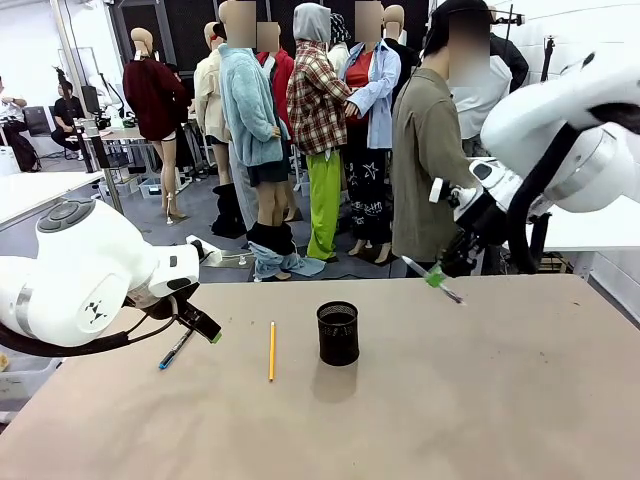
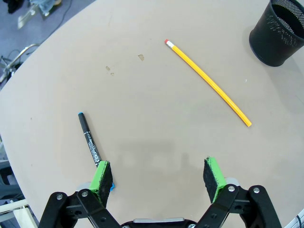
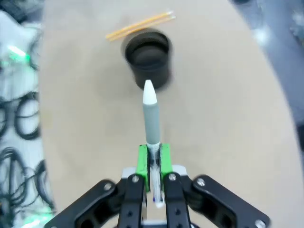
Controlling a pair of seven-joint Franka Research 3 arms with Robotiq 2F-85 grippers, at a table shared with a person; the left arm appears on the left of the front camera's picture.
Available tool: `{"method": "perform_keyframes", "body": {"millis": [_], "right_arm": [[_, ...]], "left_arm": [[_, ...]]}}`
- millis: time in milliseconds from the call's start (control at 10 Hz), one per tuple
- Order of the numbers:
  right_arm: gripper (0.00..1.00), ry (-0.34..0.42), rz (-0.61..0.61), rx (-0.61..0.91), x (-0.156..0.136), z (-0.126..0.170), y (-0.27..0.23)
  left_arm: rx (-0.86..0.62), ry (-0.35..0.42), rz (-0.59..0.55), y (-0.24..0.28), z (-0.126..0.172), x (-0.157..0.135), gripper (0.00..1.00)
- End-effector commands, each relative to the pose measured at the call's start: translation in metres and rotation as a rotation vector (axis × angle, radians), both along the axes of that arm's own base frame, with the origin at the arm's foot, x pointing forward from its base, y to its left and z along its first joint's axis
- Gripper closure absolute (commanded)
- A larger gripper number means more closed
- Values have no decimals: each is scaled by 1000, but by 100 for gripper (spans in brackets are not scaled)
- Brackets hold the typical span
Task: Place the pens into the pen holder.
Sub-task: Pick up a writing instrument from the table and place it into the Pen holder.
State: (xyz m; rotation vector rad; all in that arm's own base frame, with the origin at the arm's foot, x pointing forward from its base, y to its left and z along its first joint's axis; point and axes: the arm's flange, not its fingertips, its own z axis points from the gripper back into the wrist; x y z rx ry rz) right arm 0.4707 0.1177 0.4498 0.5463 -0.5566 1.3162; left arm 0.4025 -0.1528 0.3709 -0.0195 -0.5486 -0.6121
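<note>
The black mesh pen holder (image 1: 338, 333) stands upright mid-table, also seen as the pen holder (image 2: 278, 32) and pen holder (image 3: 147, 58). A yellow pencil (image 1: 271, 350) lies to its left, the same pencil (image 2: 207, 82) in the left wrist view. A dark blue pen (image 1: 176, 349) lies near the table's left edge; in the left wrist view this pen (image 2: 89, 139) runs under one green pad. My left gripper (image 2: 160, 174) hangs open just above it. My right gripper (image 3: 153, 159) is shut on a grey-and-white pen (image 3: 151, 118), held in the air right of the holder, where the gripper (image 1: 437, 277) grips the pen (image 1: 447, 291).
A person in an olive shirt (image 1: 428, 160) stands at the far side of the brown table (image 1: 480, 400). Cables (image 3: 23, 118) lie on the floor beside the table in the right wrist view.
</note>
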Motion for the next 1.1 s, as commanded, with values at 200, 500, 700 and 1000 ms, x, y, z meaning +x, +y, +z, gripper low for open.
{"method": "perform_keyframes", "body": {"millis": [200, 500, 700, 1000], "right_arm": [[100, -2, 238, 306, 33, -14, 34], [100, -43, 287, 565, 54, -21, 90], [100, -7, 285, 562, 67, -36, 119], [100, 31, 238, 517, 81, -73, 134]], "left_arm": [[-3, 0, 4, 2, 0, 0, 0], [-3, 0, 4, 2, 0, 0, 0], [-3, 0, 4, 2, 0, 0, 0], [-3, 0, 4, 2, 0, 0, 0]]}}
